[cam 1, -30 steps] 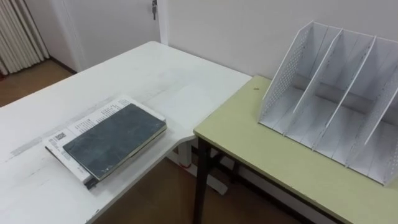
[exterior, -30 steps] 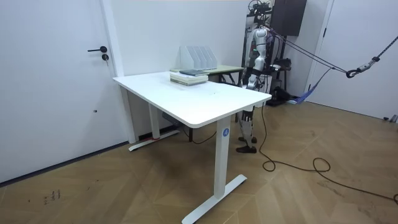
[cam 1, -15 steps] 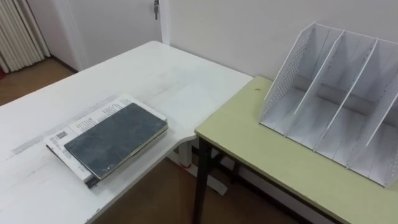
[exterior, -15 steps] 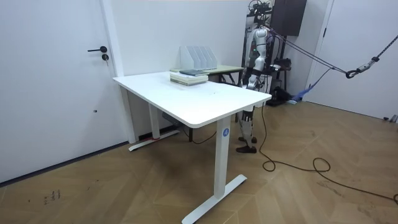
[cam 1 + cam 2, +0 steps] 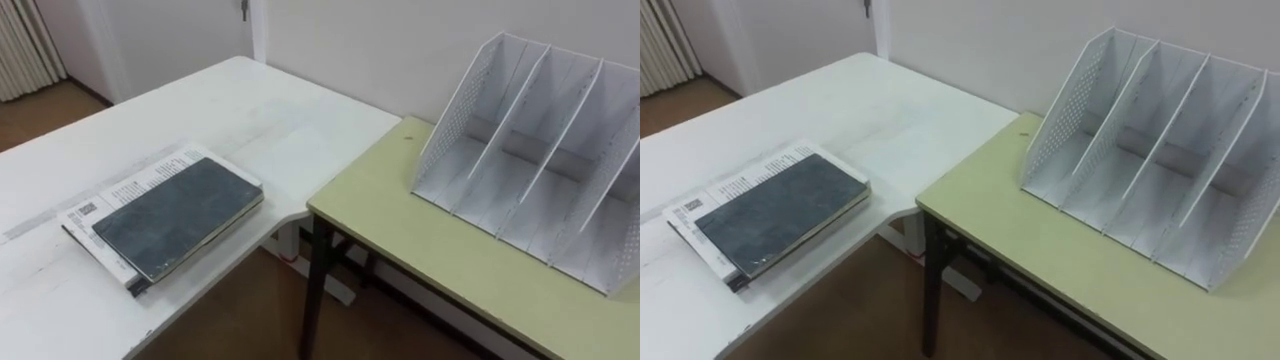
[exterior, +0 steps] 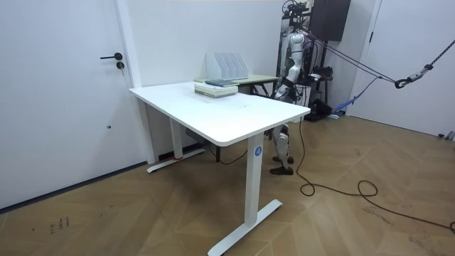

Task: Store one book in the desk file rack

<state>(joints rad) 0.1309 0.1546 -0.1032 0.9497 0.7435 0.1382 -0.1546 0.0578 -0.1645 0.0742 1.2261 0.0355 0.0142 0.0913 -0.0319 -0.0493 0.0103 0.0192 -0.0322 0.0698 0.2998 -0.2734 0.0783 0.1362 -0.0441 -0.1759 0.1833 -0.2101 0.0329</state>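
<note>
- The dark book [image 5: 175, 217] lies flat and untouched, well to the left of the file rack [image 5: 540, 170]. It rests on a paler printed volume [image 5: 110, 195], and the pair sits on the white table [image 5: 250, 110].
- How the left hand and right hand are set, I cannot tell. The robot is too far off in the room view, and nothing suggests either one has the book.
- On handling, the book looks stiff-covered and of fair thickness, so I judge it solid with some weight, not floppy. The cover seems matt and should not be very slippery.
- On where to grip, the long edge turned toward the rack sits proud of the volume beneath. That looks the natural place to get under and pinch cover and pages together. The risk is dragging the lower volume along, or the pages fanning open if only the cover is caught.
- The rack stands on the green desk [image 5: 420, 250] with its back to the wall. Its upright dividers make empty slots that open toward the robot, and its leftmost side wall is perforated.
- The book must go in on edge, so it needs turning upright on the way across.
- Left of the rack, the green desk meets the white table at a corner, with a gap down to the wooden floor [image 6: 355, 227].
- In the room view a door [image 6: 64, 92] shows far to the rack's left.
</note>
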